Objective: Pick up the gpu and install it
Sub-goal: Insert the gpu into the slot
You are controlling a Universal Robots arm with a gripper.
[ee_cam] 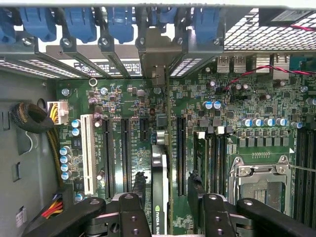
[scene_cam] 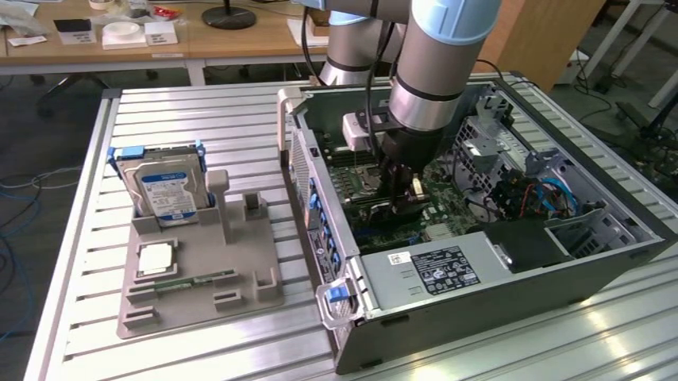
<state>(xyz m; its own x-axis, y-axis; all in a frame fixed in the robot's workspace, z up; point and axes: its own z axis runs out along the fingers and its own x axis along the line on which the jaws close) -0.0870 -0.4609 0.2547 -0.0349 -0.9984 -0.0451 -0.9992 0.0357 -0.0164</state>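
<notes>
Black and thin, the gpu (ee_cam: 159, 197) is standing on edge in a motherboard (ee_cam: 256, 106) slot, its silver bracket (ee_cam: 157, 54) reaching up among the blue latches (ee_cam: 121, 22) at the case's (scene_cam: 509, 282) rear wall. The gripper (ee_cam: 165, 217) is straddling the card with its fingers spread wide, not pinching it. Judging by this, the card is looking seated; pressing should stay straight along the slot, never twisting the brittle board. The green motherboard is bristling with round capacitors (ee_cam: 261, 122).
</notes>
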